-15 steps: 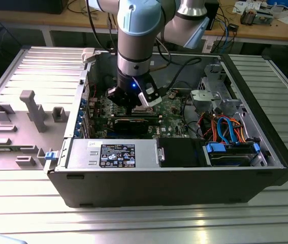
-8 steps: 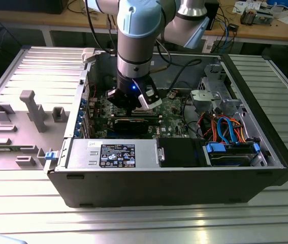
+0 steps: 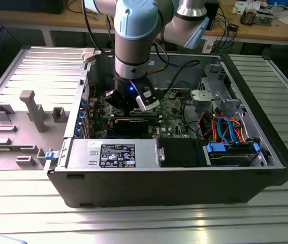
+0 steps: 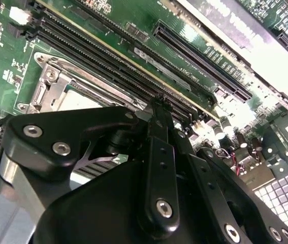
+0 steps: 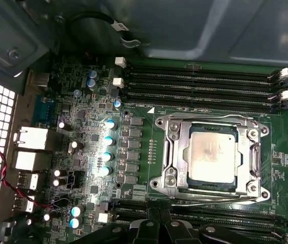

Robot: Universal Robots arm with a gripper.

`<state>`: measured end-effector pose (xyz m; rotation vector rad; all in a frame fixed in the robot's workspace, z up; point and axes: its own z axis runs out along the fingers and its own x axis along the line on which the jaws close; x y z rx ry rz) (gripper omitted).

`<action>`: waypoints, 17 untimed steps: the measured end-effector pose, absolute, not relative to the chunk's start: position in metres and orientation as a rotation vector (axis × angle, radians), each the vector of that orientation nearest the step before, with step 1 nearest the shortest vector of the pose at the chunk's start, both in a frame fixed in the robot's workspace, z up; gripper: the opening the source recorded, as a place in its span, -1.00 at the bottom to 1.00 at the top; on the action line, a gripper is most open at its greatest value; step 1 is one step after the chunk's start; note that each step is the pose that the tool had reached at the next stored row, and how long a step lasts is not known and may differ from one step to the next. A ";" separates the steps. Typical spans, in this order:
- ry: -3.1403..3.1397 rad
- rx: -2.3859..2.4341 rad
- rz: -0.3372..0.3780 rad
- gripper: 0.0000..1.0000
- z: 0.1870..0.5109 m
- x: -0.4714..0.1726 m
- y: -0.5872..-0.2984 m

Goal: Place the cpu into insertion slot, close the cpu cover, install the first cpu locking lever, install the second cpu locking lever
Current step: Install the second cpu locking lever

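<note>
The cpu (image 5: pixel 213 158) lay flat in the insertion slot (image 5: pixel 170 179), its dull silver top showing through the cut-out of the cpu cover (image 5: pixel 182 152), which was folded down around it as a silvery frame. Thin levers ran along the frame's edges and looked seated, though whether they were hooked could not be told. In the second wrist view the same cpu cover (image 4: pixel 50 86) showed as a silvery corner just beyond the gripper (image 4: pixel 160 104), partly hidden behind its black linkage.

The gripper hung above the board and carried nothing; its black fingers (image 4: pixel 156 152) seemed drawn close together at the tip, and the jaws were fully closed. The socket sat just ahead of the jaws, near but not touching. Long black memory slots (image 5: pixel 199 89) ran on the far side of the socket from the jaws, and another set (image 4: pixel 108 61) passed directly beneath the fingertips. Further out from the jaws lay the green motherboard (image 5: pixel 83 152) with its rows of small capacitors (image 5: pixel 108 147).

In the exterior view the gripper (image 3: pixel 131 104) reached down into an open computer case (image 3: pixel 159 188) lying on a ribbed metal table (image 3: pixel 133 223), with a grey power supply (image 3: pixel 113 152) along the case's near wall and a grey fixture (image 3: pixel 32 109) right beside the case, towards the exterior view's left.
</note>
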<state>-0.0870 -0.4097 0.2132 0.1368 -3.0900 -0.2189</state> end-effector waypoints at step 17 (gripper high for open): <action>-3.087 0.138 -0.276 -0.79 0.210 -0.090 -0.410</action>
